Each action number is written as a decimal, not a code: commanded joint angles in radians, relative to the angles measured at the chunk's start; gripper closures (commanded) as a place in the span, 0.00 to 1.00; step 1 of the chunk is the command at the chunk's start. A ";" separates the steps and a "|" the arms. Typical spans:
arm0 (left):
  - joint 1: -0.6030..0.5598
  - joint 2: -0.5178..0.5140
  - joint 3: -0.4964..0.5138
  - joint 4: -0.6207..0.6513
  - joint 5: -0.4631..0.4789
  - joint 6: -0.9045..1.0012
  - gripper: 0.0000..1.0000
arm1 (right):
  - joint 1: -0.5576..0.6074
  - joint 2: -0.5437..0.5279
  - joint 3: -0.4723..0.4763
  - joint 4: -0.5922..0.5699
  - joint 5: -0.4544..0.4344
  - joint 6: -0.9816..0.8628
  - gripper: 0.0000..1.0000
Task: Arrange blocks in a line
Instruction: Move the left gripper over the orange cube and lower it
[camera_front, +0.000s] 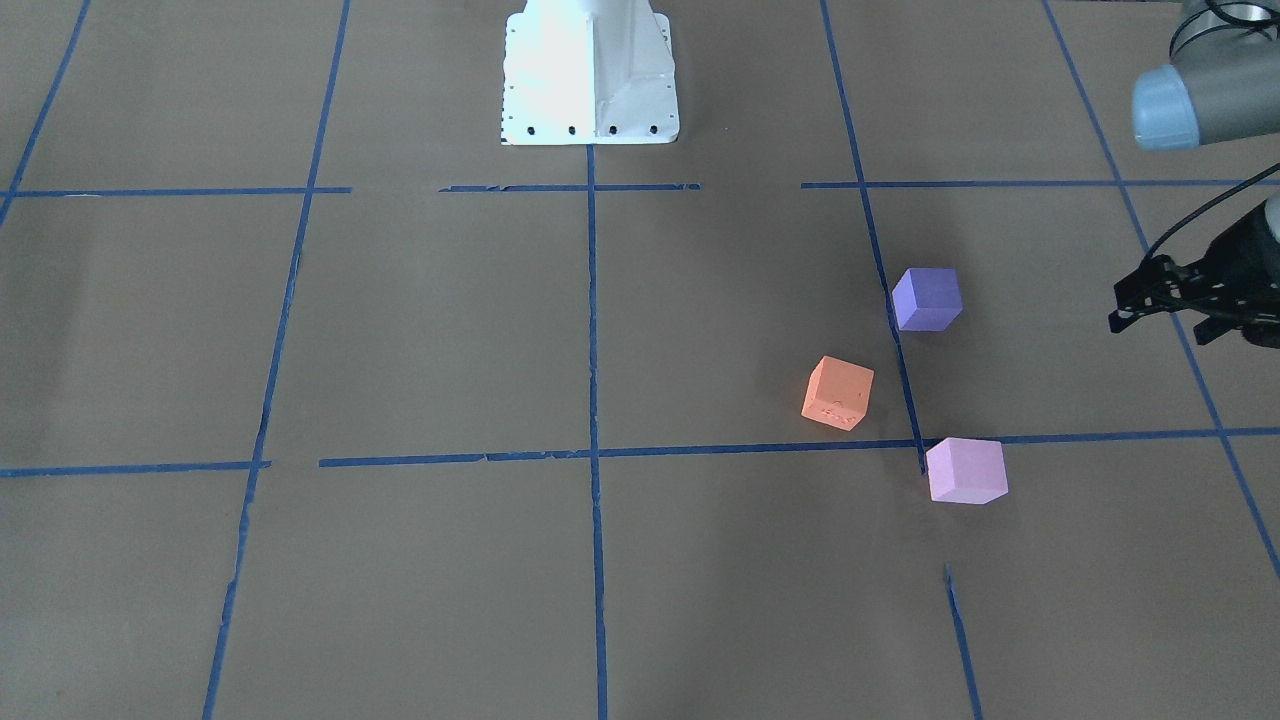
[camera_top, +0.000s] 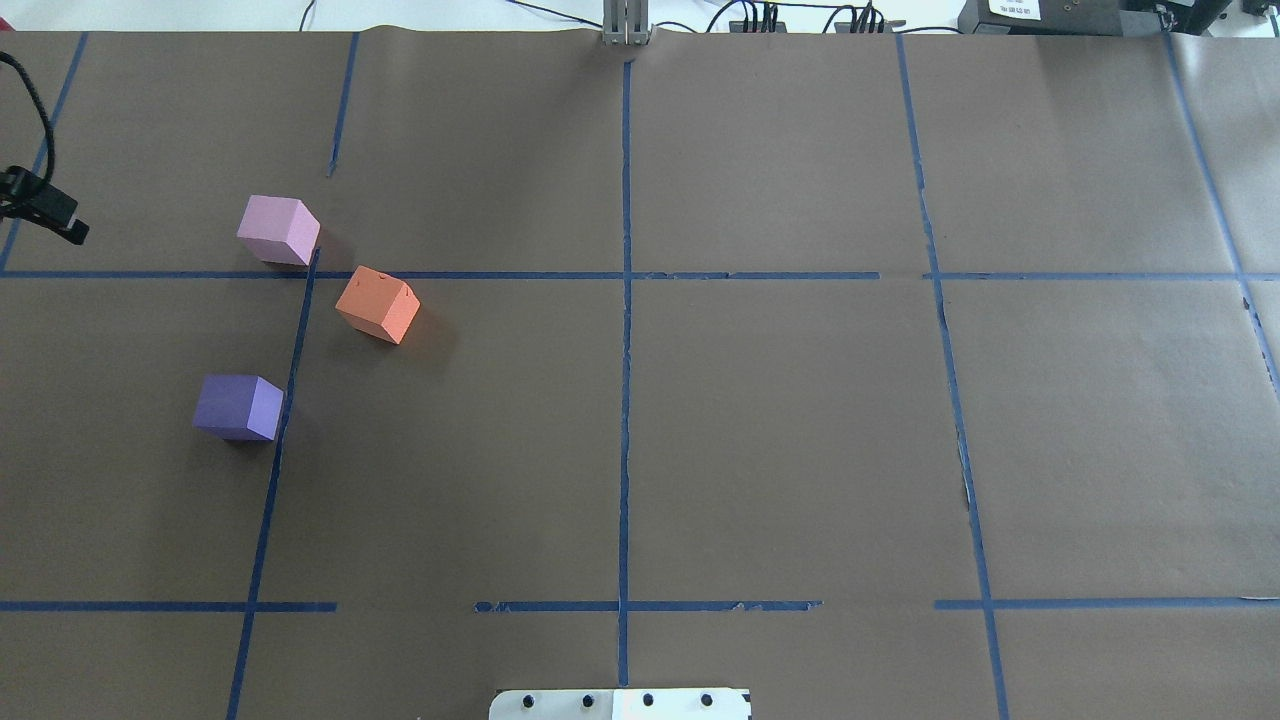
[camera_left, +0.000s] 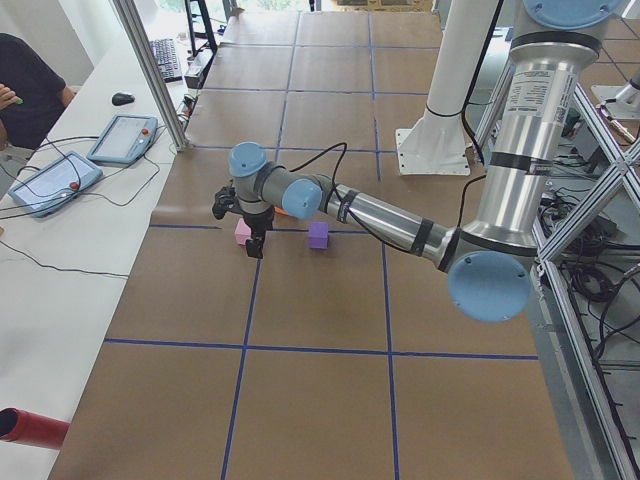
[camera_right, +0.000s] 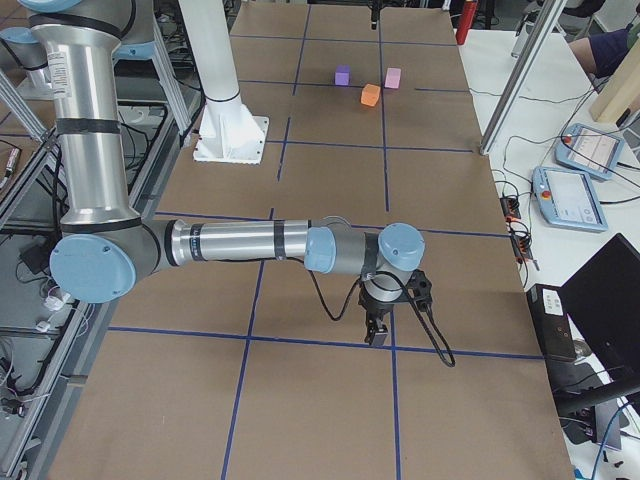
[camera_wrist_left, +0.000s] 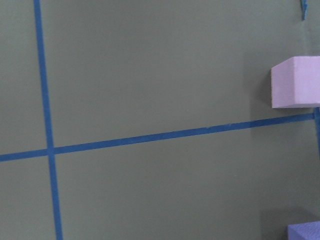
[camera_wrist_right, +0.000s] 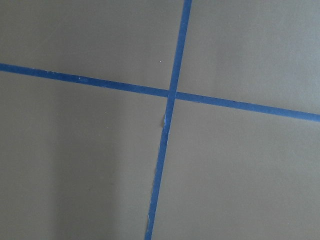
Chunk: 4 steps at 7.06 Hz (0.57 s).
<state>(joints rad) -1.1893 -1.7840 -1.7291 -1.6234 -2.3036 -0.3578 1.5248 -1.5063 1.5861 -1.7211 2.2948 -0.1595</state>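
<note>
Overhead exterior: purple block (camera_top: 238, 407) nearest the robot, orange block (camera_top: 378, 305) beyond, pink block (camera_top: 278, 230) farthest, all apart on the surface's (camera_top: 760, 420) left part; left gripper (camera_top: 50, 210) near them, right gripper (camera_right: 378, 335) well apart, spread of either cannot be told.

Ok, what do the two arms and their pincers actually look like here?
They match. The left arm and right arm are silver tubes with pale blue round joint caps and black bands, and a printed label runs down each upright section. The left pincer and right pincer are black, each with a thin black cable looping past the wrist.
</note>
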 joint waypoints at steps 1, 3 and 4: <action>0.106 -0.105 0.042 -0.001 0.006 -0.058 0.00 | 0.000 0.000 0.000 0.000 0.000 0.000 0.00; 0.205 -0.174 0.058 -0.001 0.042 -0.134 0.00 | 0.000 0.000 0.000 0.000 0.000 0.000 0.00; 0.238 -0.208 0.081 -0.006 0.073 -0.159 0.00 | 0.000 0.000 0.000 0.000 0.000 0.000 0.00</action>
<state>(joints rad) -1.0044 -1.9465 -1.6727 -1.6255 -2.2652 -0.4755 1.5248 -1.5064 1.5861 -1.7211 2.2948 -0.1595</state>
